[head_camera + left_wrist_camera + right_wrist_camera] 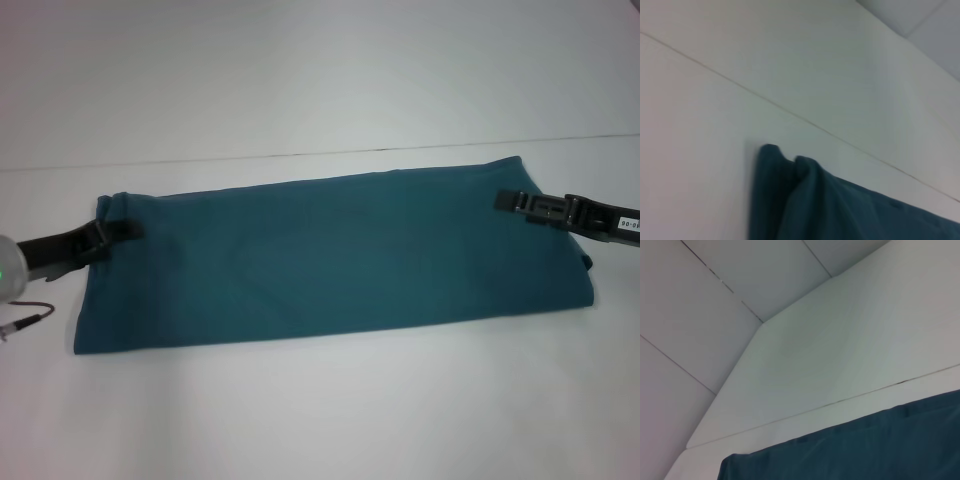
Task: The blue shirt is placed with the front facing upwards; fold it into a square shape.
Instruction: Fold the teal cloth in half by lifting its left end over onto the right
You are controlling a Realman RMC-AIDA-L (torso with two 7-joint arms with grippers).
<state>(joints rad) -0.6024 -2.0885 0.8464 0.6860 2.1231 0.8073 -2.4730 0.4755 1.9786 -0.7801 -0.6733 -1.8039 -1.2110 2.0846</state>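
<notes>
Blue shirt long axis left-right

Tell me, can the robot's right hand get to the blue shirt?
Probably yes. The right hand already sits at the far right corner of the blue shirt, and nothing lies between them on the table.

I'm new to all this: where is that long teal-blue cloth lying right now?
The teal-blue folded shirt lies across the middle of the white table in the head view, between the left gripper and right gripper at its ends.
</notes>
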